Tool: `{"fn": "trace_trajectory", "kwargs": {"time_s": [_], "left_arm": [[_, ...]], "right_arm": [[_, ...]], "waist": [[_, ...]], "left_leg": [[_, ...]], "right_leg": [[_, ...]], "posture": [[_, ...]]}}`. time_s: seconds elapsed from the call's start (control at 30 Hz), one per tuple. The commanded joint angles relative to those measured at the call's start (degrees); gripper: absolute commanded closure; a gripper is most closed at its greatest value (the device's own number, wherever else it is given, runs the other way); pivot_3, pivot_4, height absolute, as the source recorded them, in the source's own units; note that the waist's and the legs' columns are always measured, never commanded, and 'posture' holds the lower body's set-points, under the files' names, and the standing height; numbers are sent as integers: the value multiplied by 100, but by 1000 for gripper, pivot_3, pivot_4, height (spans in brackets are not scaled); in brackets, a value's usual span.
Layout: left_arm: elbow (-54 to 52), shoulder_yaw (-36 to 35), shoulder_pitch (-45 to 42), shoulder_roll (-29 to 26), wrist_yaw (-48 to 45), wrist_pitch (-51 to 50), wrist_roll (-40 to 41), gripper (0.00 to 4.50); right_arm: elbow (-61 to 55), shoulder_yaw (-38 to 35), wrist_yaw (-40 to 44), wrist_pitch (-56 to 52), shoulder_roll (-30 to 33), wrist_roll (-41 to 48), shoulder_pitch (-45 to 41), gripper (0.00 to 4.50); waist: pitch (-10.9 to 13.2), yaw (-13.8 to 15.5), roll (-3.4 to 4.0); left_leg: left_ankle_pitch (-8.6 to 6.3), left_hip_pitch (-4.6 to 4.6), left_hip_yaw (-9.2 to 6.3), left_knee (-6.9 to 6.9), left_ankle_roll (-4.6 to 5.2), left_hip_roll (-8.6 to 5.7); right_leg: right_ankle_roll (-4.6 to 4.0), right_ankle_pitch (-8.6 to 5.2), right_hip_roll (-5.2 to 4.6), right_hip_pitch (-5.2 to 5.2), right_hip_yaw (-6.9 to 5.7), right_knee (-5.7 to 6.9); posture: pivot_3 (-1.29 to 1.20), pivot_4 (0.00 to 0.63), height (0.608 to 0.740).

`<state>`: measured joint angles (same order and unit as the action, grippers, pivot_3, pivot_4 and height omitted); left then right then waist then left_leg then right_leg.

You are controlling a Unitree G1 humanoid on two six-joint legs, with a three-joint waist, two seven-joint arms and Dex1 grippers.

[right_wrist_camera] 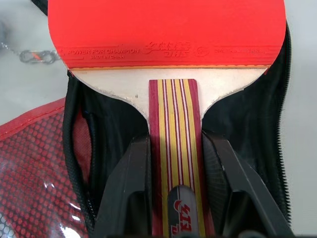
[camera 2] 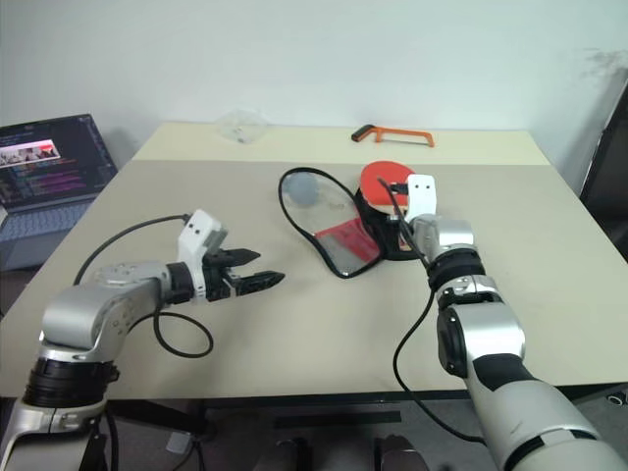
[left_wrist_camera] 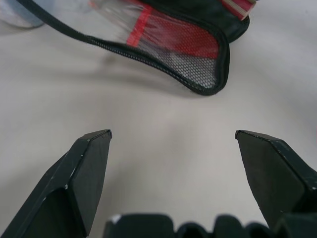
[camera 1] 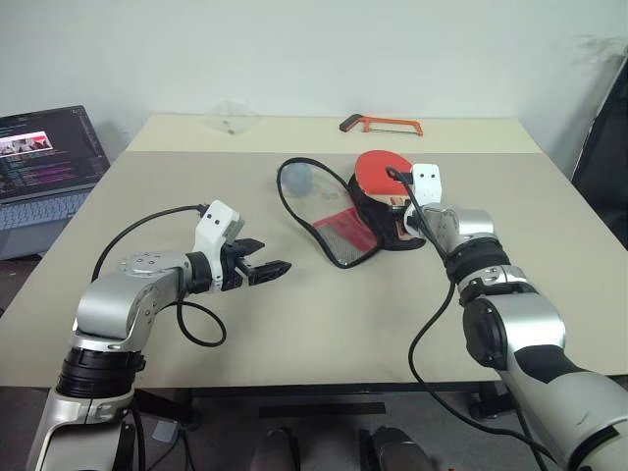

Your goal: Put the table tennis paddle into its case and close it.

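**Paddle over the open case, not yet seated**

The right pincer (right_wrist_camera: 176,163) is clamped on the striped wooden handle of the paddle (right_wrist_camera: 168,29), one black finger on each side. In the head views the paddle sits right of centre of the frame, its red face lying over the black half of the case (camera 1: 378,211). The lid (camera 1: 334,221), with mesh, clear plastic and a red panel, is flopped open toward the middle of the bench (camera 1: 324,334). The left pincer (camera 1: 263,268) hovers at lower left with its fingers spread wide and empty, apart from the lid's rim.

Risks, as I judge them:

- The paddle head may not be seated inside the zip line (it seems to overhang the far rim), so the zip could snag on rubber or wood.
- Letting go early could leave the handle tilted, resting on the case's edge.
- With nothing pinning the case, a push from the right arm may slide the whole pouch across the bench.
- The left pincer could catch the floppy lid badly and drag it off.
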<state>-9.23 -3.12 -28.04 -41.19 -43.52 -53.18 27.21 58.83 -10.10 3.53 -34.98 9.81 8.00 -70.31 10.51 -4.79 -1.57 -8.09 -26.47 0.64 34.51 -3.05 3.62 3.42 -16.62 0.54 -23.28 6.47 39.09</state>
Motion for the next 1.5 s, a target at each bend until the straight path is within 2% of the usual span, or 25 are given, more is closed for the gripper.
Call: {"fn": "trace_trajectory", "kwargs": {"time_s": [0.03, 0.67, 0.93, 1.0, 1.07, 1.27, 1.4, 1.5], "left_arm": [[-271, -182, 24, -41, 68, -34, 97, 118], [-458, -147, 12, 11, 355, -196, 204, 118], [-473, -103, -17, 9, 407, -194, 239, 118], [-469, -105, -35, 8, 419, -197, 247, 118], [-442, -120, -42, 8, 456, -192, 227, 118], [-194, -44, -151, 111, 620, -92, 82, 118], [32, 51, -291, 173, 617, 10, -24, 118], [455, 227, -451, 200, 570, 274, -263, 118]], "right_arm": [[-19, -67, -28, 270, -60, 45, -249, 3463], [1187, -180, -486, 1266, -162, -41, -484, 3463], [1330, -86, -304, 1261, -262, -118, -405, 3463], [1330, -91, -363, 1336, -265, -155, -384, 2730], [1324, -137, -431, 1393, -268, -141, -376, 2237], [1120, -30, -275, 1452, -168, -260, -399, 27], [211, 283, 350, 1131, 22, -349, -259, 27], [-2477, 810, 1463, -16, 577, -154, 697, 27]], "waist": [[0, -7, 0], [0, -16, 0], [0, -17, 0], [0, -17, 0], [0, -17, 0], [0, -15, 0], [0, -13, 0], [0, 38, 1]], "left_leg": [[0, 0, -1, 0, 0, 0], [0, 1, -11, 2, 0, 1], [0, 1, -13, 2, 0, 1], [0, 1, -13, 2, 0, 1], [0, 1, -14, 2, 0, 1], [1, 1, -18, 7, 0, 0], [1, 0, -21, 9, 0, 0], [1, -4, -31, 12, 0, -1]], "right_leg": [[0, 0, 0, 0, 0, 1], [-1, 1, 2, 3, -9, 3], [-2, 1, 2, 3, -10, 4], [-2, 1, 2, 3, -11, 4], [-2, 1, 2, 3, -11, 5], [-2, 1, 2, 8, -15, 5], [-2, 1, 2, 8, -19, 8], [-2, 1, 2, 11, -30, 7]], "posture": [[0, 150, 740], [0, 150, 740], [0, 150, 740], [0, 150, 740], [0, 150, 740], [0, 150, 740], [0, 150, 740], [0, 150, 740]]}}
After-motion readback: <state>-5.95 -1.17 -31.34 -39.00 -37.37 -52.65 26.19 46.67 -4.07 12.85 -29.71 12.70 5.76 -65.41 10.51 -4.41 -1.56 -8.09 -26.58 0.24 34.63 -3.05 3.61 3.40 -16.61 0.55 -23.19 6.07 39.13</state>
